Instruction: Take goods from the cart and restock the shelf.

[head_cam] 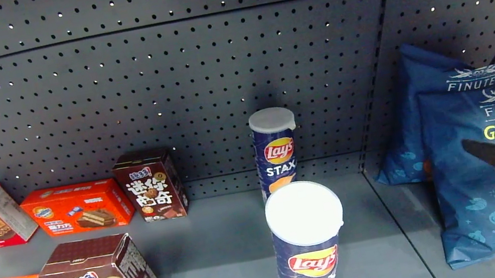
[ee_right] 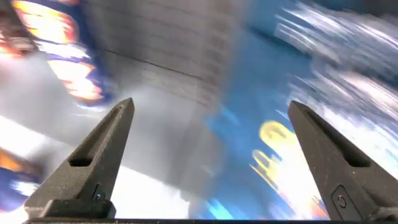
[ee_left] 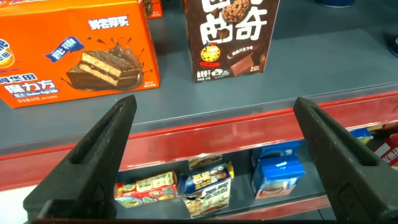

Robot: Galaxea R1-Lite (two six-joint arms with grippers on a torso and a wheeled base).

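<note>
Left gripper point(ee_left: 214, 102): jaws spread wide. Both dark, wedge-shaped fingers point(ee_left: 93, 162) point forward with nothing between them. Right gripper point(head_cam: 493, 130): seen at the far right of the head view, raised, its fingers angled toward the robot's left. Jaws likewise parted wide and holding nothing. Right fingertips point(ee_right: 118, 118) taper to blunt ends.

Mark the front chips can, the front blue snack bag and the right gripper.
front chips can point(head_cam: 312, 262): head view, side label.
front blue snack bag point(head_cam: 475, 216): head view, blue front panel.
right gripper point(head_cam: 493, 130): head view, midway between fingertips.
</note>
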